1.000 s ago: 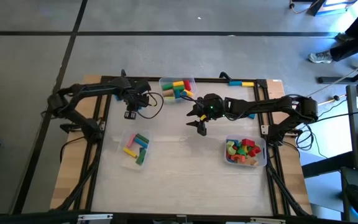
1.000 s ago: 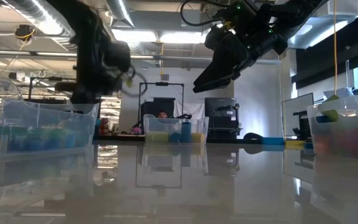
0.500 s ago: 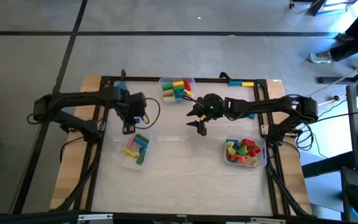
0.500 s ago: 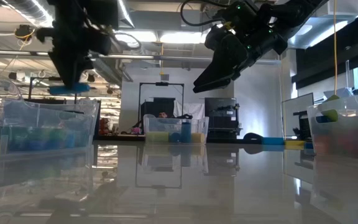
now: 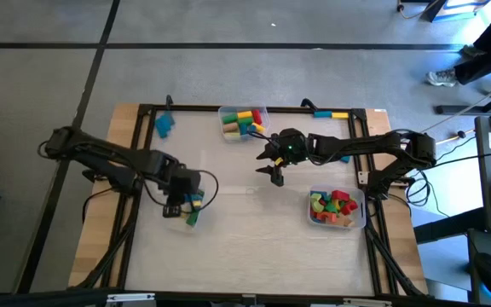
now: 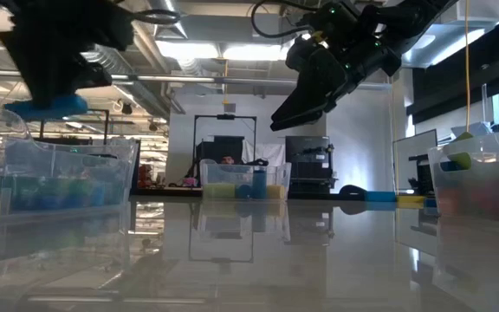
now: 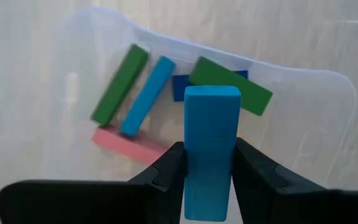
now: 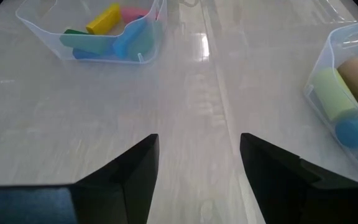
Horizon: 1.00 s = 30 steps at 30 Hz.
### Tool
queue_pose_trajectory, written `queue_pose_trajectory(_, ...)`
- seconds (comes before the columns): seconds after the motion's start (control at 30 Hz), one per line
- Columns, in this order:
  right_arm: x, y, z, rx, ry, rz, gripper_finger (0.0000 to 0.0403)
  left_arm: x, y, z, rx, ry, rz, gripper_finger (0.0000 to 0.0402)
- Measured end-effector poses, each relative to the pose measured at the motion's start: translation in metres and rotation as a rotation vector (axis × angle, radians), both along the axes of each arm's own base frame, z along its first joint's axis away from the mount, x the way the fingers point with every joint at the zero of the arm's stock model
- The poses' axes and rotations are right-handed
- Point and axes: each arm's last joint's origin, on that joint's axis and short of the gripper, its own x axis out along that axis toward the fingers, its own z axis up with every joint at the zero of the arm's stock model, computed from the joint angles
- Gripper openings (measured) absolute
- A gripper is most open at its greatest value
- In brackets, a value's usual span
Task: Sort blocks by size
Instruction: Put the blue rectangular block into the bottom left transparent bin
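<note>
My left gripper (image 5: 178, 201) hangs over the clear left bin (image 5: 196, 215), shut on a light-blue bar block (image 7: 211, 124). Below it in that bin (image 7: 303, 124) lie green (image 7: 120, 84), light-blue (image 7: 147, 96) and pink (image 7: 128, 142) bars. In the low view the held bar (image 6: 47, 106) shows above the bin (image 6: 102, 178). My right gripper (image 5: 274, 173) stands open above the table's middle, with nothing between its fingers (image 8: 129, 168). My left gripper pinches the blue bar by its two long sides (image 7: 191, 165) between its two fingers. The fingers point steeply down from above. The bar hangs about level, clear of the bin and of the bars in it.
A clear bin with short cylinders (image 5: 243, 120) stands at the far middle. A bin of mixed blocks (image 5: 337, 209) stands at the right. A blue piece (image 5: 164, 124) lies near the far left corner, and blue and yellow blocks (image 5: 329, 112) lie along the far edge.
My left gripper has swung from the table's far side toward the near edge, turning about as it went. It has carried the blue bar over the left bin. My right gripper has kept still.
</note>
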Motion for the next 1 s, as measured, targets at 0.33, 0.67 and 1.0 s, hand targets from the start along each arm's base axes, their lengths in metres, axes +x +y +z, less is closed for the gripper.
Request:
queue_pose_trajectory(0.33, 0.002, -0.001, 0.004, -0.012, -0.042, 0.001, 0.0225, 0.001, -0.013, -0.024, -0.031, -0.053, 0.061, 0.0116)
queue_pose_trajectory(0.67, 0.002, -0.001, 0.004, -0.016, -0.046, 0.003, 0.0225, 0.006, 0.002, -0.024, -0.032, -0.078, 0.219, 0.0161)
queue_pose_trajectory(1.0, 0.004, -0.001, 0.006, -0.023, -0.077, 0.001, 0.0225, 0.01, 0.024, -0.02, -0.033, -0.09, 0.335, 0.0207)
